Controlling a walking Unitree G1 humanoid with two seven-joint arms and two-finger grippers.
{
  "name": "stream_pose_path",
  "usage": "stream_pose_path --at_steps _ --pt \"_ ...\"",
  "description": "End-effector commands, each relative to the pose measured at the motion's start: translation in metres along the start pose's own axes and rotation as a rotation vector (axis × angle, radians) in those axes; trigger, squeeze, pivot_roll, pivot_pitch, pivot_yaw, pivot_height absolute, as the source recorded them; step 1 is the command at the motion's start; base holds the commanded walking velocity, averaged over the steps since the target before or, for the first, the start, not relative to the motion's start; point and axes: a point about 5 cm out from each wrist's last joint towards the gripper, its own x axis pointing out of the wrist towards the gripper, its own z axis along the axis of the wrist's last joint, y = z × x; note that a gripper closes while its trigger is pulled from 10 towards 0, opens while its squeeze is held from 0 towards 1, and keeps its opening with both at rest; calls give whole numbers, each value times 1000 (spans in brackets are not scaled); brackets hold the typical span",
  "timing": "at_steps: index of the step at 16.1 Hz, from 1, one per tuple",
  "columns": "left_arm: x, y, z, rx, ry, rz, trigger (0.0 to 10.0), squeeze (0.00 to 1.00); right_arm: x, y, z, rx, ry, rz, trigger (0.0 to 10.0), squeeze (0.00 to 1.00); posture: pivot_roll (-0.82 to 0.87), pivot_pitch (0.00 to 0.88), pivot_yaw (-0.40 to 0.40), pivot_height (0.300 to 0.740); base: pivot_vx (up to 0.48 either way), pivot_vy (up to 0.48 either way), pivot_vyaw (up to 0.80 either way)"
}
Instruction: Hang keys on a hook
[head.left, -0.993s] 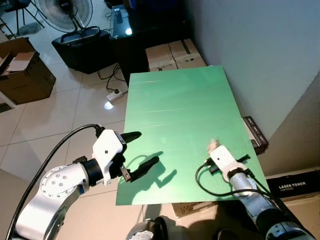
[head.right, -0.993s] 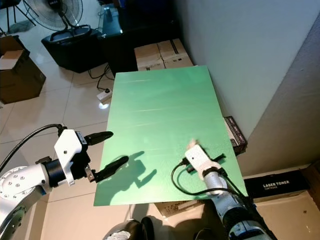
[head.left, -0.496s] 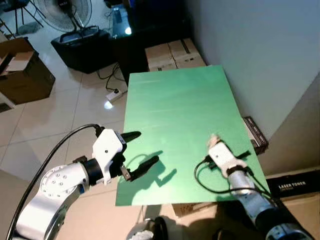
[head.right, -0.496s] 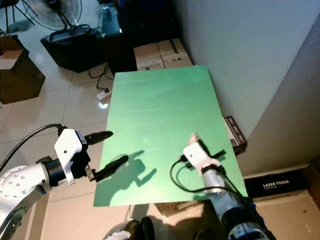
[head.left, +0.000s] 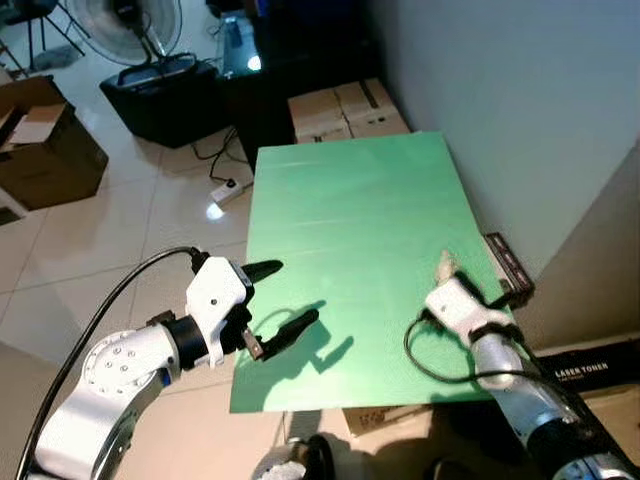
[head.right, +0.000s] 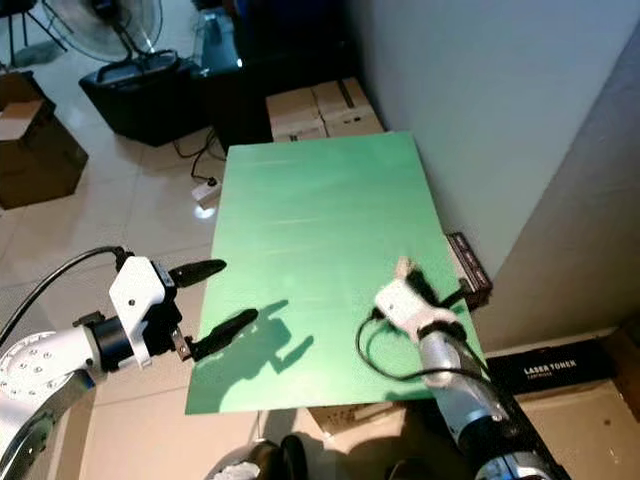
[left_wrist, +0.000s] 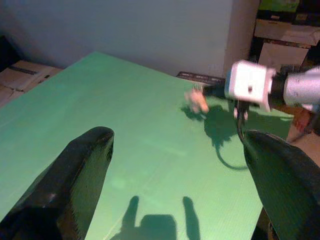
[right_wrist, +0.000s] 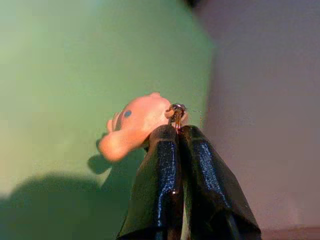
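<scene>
One box — "LASER TONER"

One green board at the centre. Two grippers: the left gripper at 8 o'clock, the right gripper at 4 o'clock. One peach keychain. One fan and two cardboard boxes near 12 o'clock.

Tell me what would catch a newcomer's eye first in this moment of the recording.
The big bright green board lying flat beside the grey wall dominates the scene. Over its right near corner the right gripper is shut on a small peach-coloured keychain charm, pinched at its metal ring. At the board's left near edge the left gripper hangs open, casting a sharp shadow on the green.
</scene>
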Motion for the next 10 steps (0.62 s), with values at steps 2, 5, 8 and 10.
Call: stream_pose_path --at_steps 2,5,8,10 --pt "0 2 -3 1 13 14 10000 0 -1 16 1 -6 16 93 0 0 146 100 182 740 0 0 0" --pt "-1 -1 -3 -2 13 15 10000 0 6 15 10 -40 5 115 10000 0 154 107 175 740 0 0 0" --pt "-2 -1 -3 -5 13 19 10000 0 11 15 13 -45 13 142 10000 0 156 102 165 740 0 0 0" --pt "-2 -1 -3 -7 13 23 10000 0 13 15 15 -37 -1 143 10000 1000 158 103 162 740 0 0 0"
